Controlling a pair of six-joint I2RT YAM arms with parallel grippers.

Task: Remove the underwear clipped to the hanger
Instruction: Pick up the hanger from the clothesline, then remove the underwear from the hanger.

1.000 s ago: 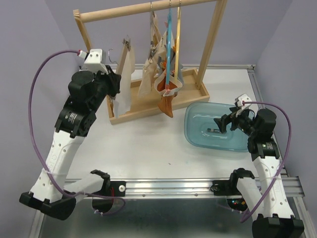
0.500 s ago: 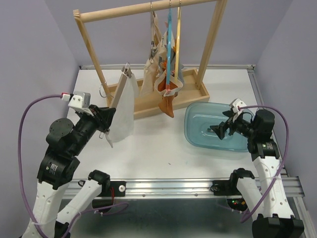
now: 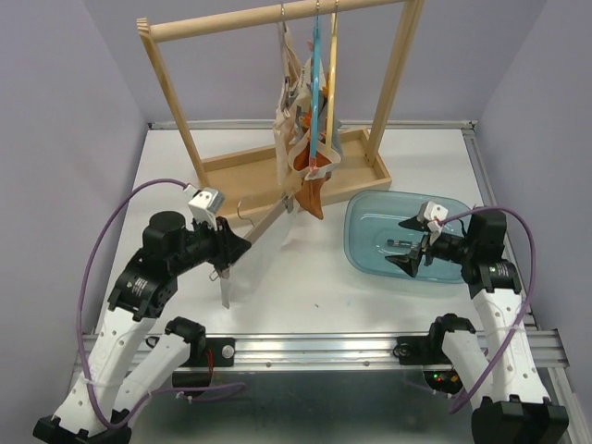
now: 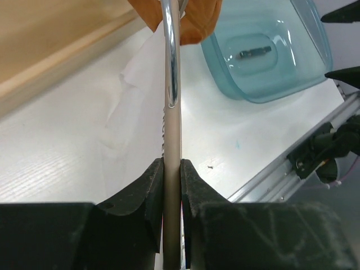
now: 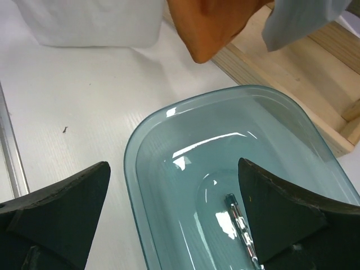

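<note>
Your left claw (image 4: 171, 169) clamps the hanger (image 4: 171, 121) carrying white underwear (image 4: 132, 101); right claw (image 5: 173, 164) gapes wide. Unclip it next.

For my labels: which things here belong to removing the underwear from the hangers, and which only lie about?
Job: left gripper; hanger it holds; white underwear; hanging underwear.
Lying about: blue tub; metal piece inside; wooden rack.

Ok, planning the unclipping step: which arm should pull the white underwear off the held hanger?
Probably right. The right arm has open, free jaws over the tub; the left arm is busy clamping the hanger.
</note>
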